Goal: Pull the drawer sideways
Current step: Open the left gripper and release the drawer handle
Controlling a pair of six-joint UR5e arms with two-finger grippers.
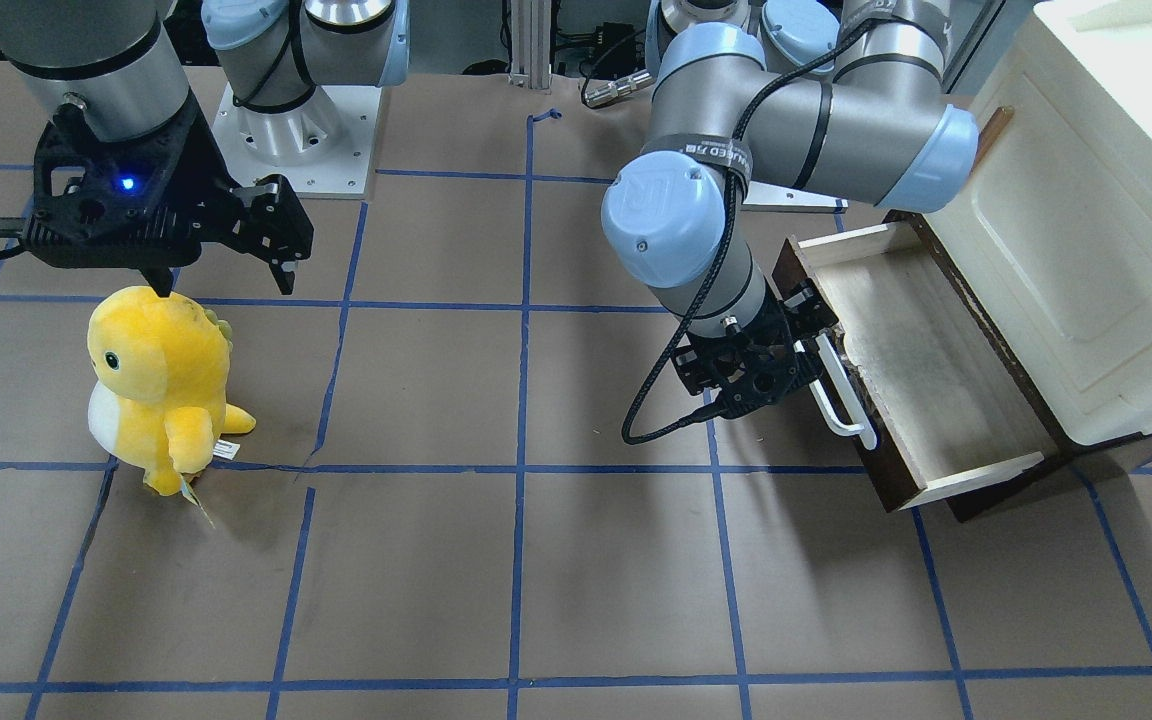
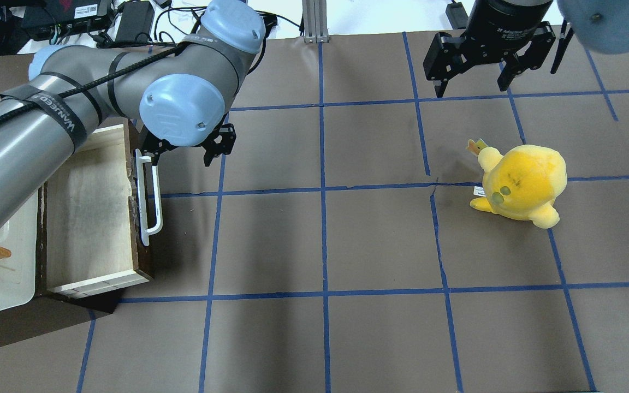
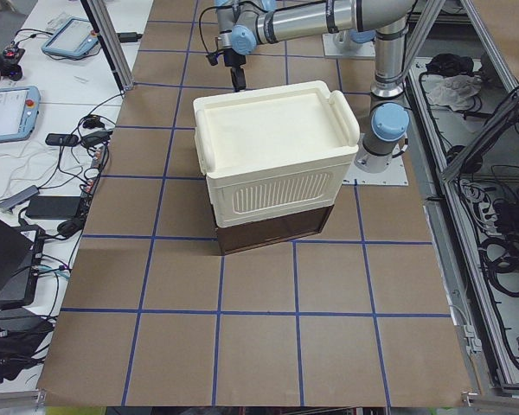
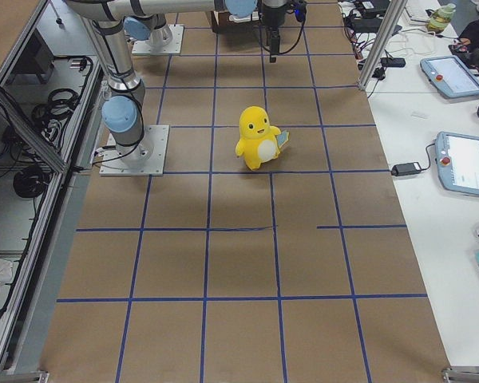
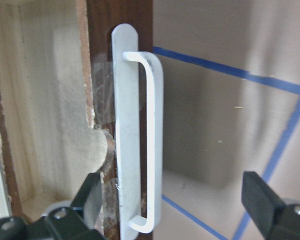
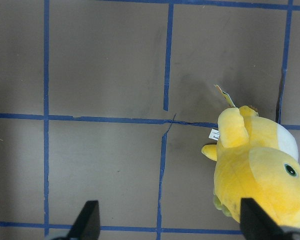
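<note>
The drawer point(image 1: 921, 360) stands pulled out of the cream cabinet point(image 1: 1086, 230), its pale inside bare. It has a dark brown front and a long white bar handle point(image 1: 841, 395). My left gripper point(image 1: 758, 352) is open and points down at the handle's far end. In the left wrist view the handle point(image 5: 140, 140) lies between the two spread fingers of the left gripper point(image 5: 175, 200), with no finger touching it. The overhead view shows the drawer point(image 2: 90, 218), the handle point(image 2: 150, 196) and the left gripper point(image 2: 175, 158). My right gripper point(image 1: 224, 283) is open and empty above the table.
A yellow plush toy point(image 1: 156, 385) stands just below my right gripper point(image 2: 470, 90); it also shows in the overhead view point(image 2: 522, 183) and the right wrist view point(image 6: 260, 170). The cabinet point(image 3: 272, 147) sits at the table's left end. Blue tape lines grid the brown table.
</note>
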